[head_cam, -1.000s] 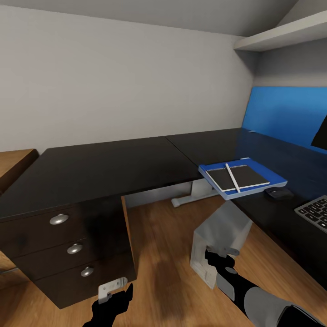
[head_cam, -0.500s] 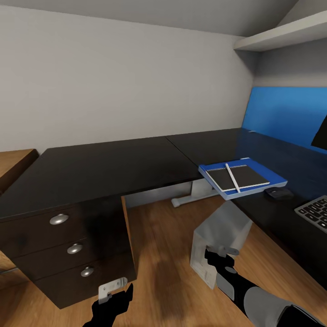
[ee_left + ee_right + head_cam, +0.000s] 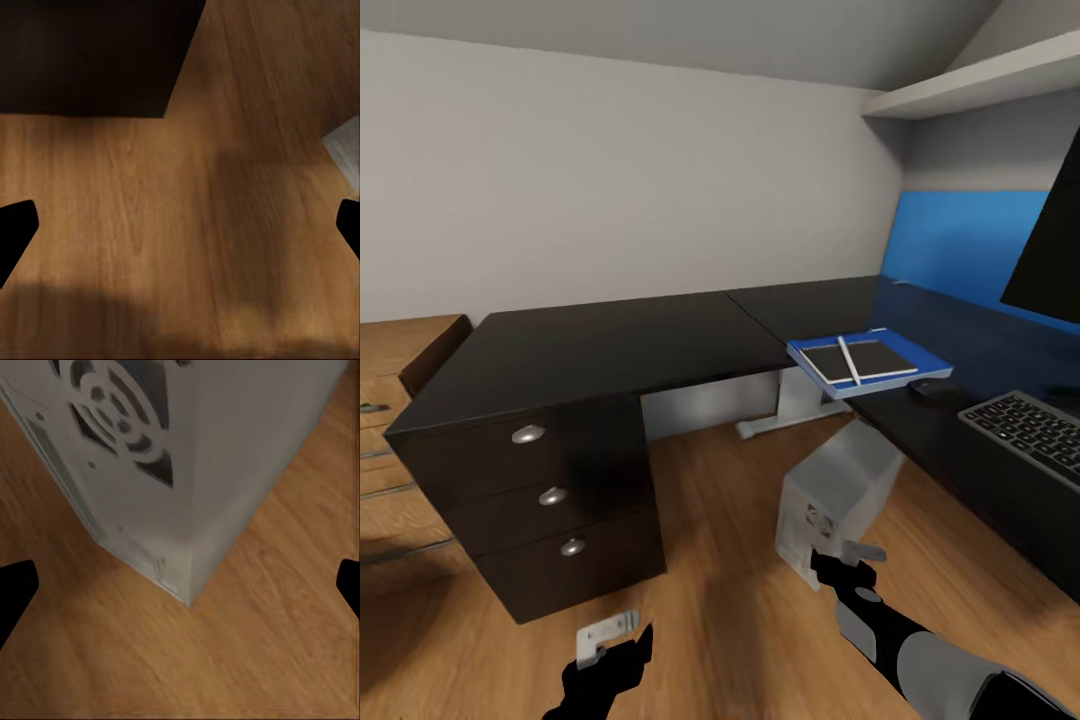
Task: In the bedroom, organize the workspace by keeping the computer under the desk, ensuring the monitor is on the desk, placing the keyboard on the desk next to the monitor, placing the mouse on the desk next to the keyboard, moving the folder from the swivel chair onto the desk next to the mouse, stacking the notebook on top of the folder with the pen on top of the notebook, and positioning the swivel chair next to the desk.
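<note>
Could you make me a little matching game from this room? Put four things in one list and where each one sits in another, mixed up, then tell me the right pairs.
Things:
1. pen
2. notebook
3. computer
4. keyboard

Places:
A. on the wooden floor, upright, by the desk's edge
B. lying across the grey notebook
C. flat on the black desk, near the right edge of the head view
D. on the blue folder

Pairs: 1-B, 2-D, 3-A, 4-C
</note>
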{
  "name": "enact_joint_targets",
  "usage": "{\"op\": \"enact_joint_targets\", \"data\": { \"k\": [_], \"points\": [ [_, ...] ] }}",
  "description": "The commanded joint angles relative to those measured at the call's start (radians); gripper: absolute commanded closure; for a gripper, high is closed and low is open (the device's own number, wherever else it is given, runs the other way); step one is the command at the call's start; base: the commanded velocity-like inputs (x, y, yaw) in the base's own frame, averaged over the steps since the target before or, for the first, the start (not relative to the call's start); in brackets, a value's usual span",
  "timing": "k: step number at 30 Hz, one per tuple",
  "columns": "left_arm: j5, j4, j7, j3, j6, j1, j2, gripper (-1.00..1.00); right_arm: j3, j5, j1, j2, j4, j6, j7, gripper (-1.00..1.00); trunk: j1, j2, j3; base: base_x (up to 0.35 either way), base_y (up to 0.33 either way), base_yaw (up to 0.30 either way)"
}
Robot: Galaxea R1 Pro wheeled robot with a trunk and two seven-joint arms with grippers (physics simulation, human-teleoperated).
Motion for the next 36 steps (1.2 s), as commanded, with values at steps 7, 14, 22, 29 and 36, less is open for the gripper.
{"op": "enact_joint_targets", "data": {
  "k": [7, 14, 22, 29, 36],
  "points": [
    [0.006, -0.002, 0.006, -0.001, 0.004, -0.001, 0.0, -1.0, 0.009, -0.009, 0.0, -0.001, -0.002, -0.003, -0.008, -1.0, -0.001, 0.0, -0.001, -0.335, 0.0, 0.0],
    [0.006, 0.002, 0.007, 0.0, 0.004, -0.001, 0.001, -1.0, 0.009, -0.009, -0.001, -0.001, -0.001, -0.003, -0.009, -1.0, -0.001, 0.0, -0.001, -0.335, 0.0, 0.0],
    [0.004, 0.004, 0.009, 0.0, 0.003, 0.0, 0.001, -1.0, 0.009, -0.009, -0.001, -0.001, 0.0, -0.004, -0.009, -1.0, -0.001, 0.0, -0.001, -0.334, 0.0, 0.0],
    [0.009, 0.033, 0.01, 0.0, 0.003, 0.0, 0.002, -1.0, 0.014, -0.008, 0.001, 0.001, 0.001, -0.049, -0.012, -1.0, -0.001, 0.0, -0.001, -0.153, 0.0, 0.0],
    [0.011, 0.127, 0.013, 0.006, 0.001, 0.0, 0.014, -1.0, 0.021, -0.005, 0.009, 0.01, -0.002, -0.093, -0.013, -1.0, -0.004, 0.001, 0.026, -0.01, 0.0, 0.0]
  ]
}}
